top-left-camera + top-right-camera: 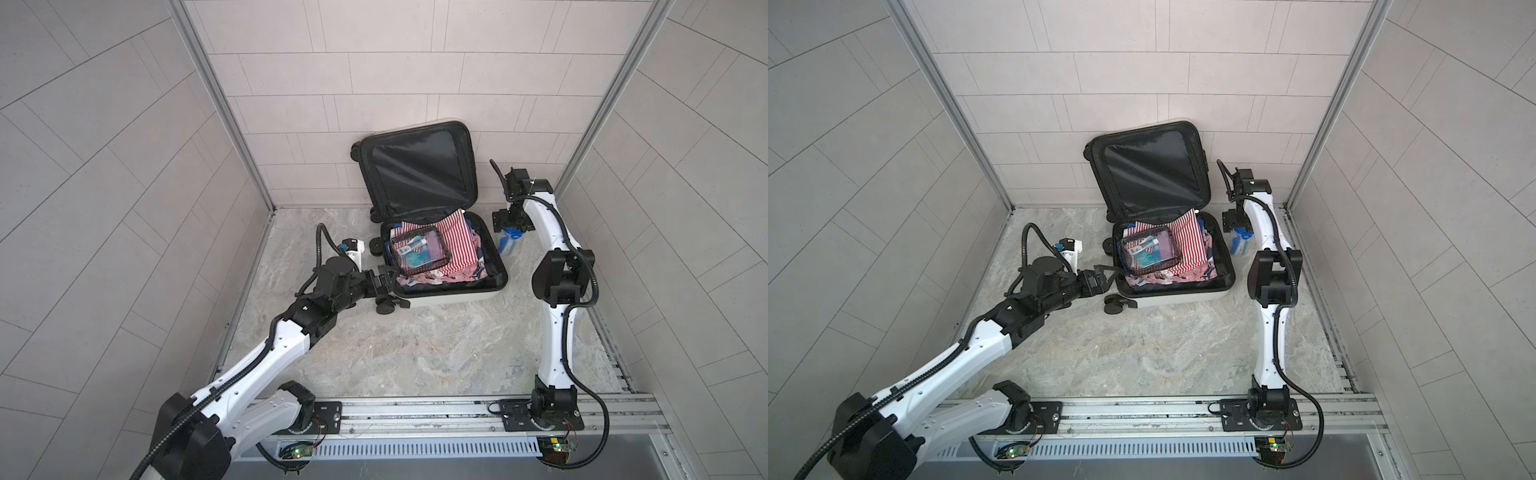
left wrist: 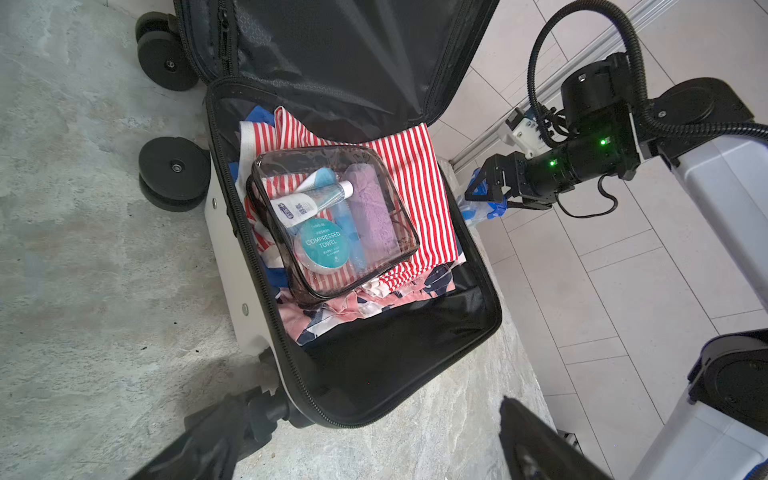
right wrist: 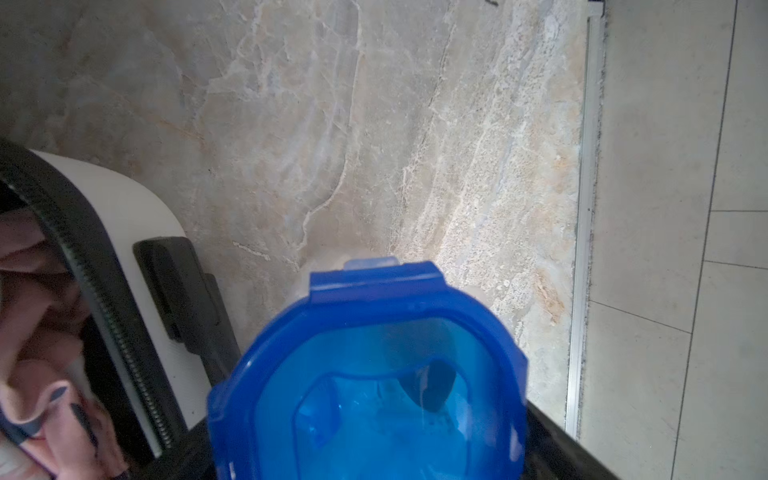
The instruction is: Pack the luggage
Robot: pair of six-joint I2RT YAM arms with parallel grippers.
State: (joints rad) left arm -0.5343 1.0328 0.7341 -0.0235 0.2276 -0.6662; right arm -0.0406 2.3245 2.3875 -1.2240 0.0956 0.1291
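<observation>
The white luggage (image 1: 453, 297) (image 1: 1183, 297) lies open on the marble floor, its black-lined lid (image 1: 419, 166) leaning on the back wall. Inside are red-striped cloth (image 2: 411, 166), pink floral clothing and, on top, a clear toiletry pouch (image 1: 417, 249) (image 2: 332, 224). My left gripper (image 1: 388, 276) (image 1: 1108, 272) (image 2: 374, 440) is open and empty at the case's front-left corner, beside a wheel. My right gripper (image 1: 509, 224) (image 2: 484, 191) (image 3: 365, 457) is open, its jaws on either side of a blue-lidded clear container (image 1: 508, 245) (image 3: 374, 332) standing to the right of the case.
Tiled walls close in the floor on three sides, and the back wall (image 1: 316, 174) is right behind the lid. A metal rail (image 1: 415, 411) with both arm bases runs along the front. A metal strip (image 3: 582, 249) edges the floor on the right, near the container.
</observation>
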